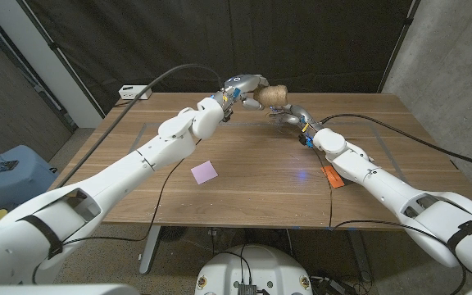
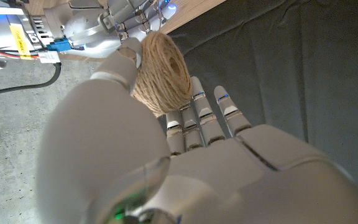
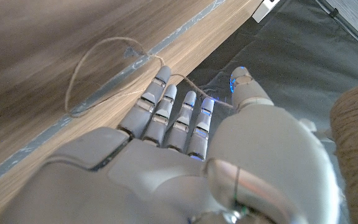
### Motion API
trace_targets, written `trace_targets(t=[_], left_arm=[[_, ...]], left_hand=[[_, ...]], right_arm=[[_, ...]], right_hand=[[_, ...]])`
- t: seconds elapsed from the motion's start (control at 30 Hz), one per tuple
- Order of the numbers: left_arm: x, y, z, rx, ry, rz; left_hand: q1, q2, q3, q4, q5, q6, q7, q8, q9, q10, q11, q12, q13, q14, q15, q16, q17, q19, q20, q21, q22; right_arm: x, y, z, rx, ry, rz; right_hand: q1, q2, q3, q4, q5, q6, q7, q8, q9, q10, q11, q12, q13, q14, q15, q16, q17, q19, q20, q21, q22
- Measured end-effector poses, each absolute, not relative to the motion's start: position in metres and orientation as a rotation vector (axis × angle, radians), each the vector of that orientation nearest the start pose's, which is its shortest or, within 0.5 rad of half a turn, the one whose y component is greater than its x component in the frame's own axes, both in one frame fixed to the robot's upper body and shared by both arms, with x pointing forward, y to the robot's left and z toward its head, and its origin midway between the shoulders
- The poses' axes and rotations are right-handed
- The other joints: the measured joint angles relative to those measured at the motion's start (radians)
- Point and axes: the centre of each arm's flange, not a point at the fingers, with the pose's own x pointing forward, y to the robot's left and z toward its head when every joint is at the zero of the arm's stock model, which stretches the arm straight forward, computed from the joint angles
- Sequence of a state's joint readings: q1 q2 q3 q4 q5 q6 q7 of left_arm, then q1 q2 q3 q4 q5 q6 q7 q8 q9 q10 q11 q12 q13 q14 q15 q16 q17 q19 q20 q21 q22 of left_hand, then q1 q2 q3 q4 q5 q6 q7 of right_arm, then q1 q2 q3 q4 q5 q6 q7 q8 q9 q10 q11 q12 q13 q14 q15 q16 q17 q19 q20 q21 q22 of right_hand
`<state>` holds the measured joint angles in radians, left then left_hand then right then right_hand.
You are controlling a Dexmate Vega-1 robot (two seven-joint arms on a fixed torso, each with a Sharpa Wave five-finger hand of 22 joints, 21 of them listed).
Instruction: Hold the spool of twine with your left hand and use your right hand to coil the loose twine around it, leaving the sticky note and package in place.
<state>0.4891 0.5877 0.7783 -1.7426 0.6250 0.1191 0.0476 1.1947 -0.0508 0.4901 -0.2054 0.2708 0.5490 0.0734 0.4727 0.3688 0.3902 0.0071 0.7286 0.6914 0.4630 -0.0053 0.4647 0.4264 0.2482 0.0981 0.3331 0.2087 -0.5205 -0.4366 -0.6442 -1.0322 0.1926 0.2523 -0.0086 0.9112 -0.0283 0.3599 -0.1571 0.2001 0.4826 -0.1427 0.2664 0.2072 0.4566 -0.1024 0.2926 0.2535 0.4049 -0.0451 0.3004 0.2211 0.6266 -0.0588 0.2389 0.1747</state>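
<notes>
We are holding the spool (image 1: 274, 95) up off the counter (image 1: 244, 188) near its far edge, our left hand (image 1: 244, 85) gripping it so that the wound body is standing free for the other hand to work around. In the left wrist view the spool (image 2: 162, 73) is sitting between our thumb and our fingers (image 2: 199, 118), its round end facing the camera, and we judge this grip is leaving most of the winding surface open for wrapping.

Our right hand (image 1: 289, 113) is hovering just beside the spool, a little below it, close enough to carry twine round it. In the right wrist view the twine (image 3: 98, 74) is trailing in one loose loop over the counter (image 3: 55, 37) and running back across our right fingers (image 3: 173, 115). The fingers are lying extended and together; the strand is crossing their tips near the thumb, but we cannot tell whether it is pinched or only draped there. The spool's edge (image 3: 356, 140) is showing just beside that hand.

Counting: we are seeing one spool, one loose strand, one purple sticky note (image 1: 205, 172) lying well nearer us than the spool, and one small orange item (image 1: 332, 176) beside our right forearm, which may be the package, though it is too small to be sure. Both are lying well apart from the spool, so the coiling should not be disturbing them.
</notes>
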Motion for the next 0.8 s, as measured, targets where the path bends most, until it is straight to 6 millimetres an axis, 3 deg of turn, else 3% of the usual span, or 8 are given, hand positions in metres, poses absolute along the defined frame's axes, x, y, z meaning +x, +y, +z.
trace_targets(t=[0.4, 0.8], left_arm=[[0.571, 0.08, 0.126, 1.367, -1.028, -0.026], [0.572, 0.08, 0.126, 1.343, -1.025, -0.02]], left_hand=[[-0.011, -0.016, 0.004, -0.004, 0.0, 0.005, -0.002, 0.0, 0.0, 0.007, -0.004, -0.007, 0.013, 0.0, 0.0, 0.0, 0.0, 0.0, 0.0, 0.0, 0.0], [-0.004, -0.028, 0.008, -0.008, 0.007, 0.007, -0.004, 0.009, 0.0, 0.007, -0.004, -0.013, 0.065, 0.0, 0.0, 0.0, 0.0, 0.0, 0.0, 0.0, 0.0]], right_arm=[[0.706, -0.202, 0.014, -0.537, -0.572, 0.236], [0.704, -0.195, 0.01, -0.525, -0.572, 0.217]], right_hand=[[0.015, 0.005, -0.012, 0.001, 0.004, 0.024, -0.005, 0.0, 0.005, 0.02, -0.01, 0.008, 0.005, 0.024, 0.001, 0.014, 0.009, 0.021, 0.0, 0.0, 0.005], [0.076, 0.018, -0.054, 0.001, 0.012, 0.13, -0.019, 0.026, 0.005, 0.129, -0.03, 0.051, 0.015, 0.121, -0.003, 0.065, 0.032, 0.079, -0.007, 0.021, 0.007]])
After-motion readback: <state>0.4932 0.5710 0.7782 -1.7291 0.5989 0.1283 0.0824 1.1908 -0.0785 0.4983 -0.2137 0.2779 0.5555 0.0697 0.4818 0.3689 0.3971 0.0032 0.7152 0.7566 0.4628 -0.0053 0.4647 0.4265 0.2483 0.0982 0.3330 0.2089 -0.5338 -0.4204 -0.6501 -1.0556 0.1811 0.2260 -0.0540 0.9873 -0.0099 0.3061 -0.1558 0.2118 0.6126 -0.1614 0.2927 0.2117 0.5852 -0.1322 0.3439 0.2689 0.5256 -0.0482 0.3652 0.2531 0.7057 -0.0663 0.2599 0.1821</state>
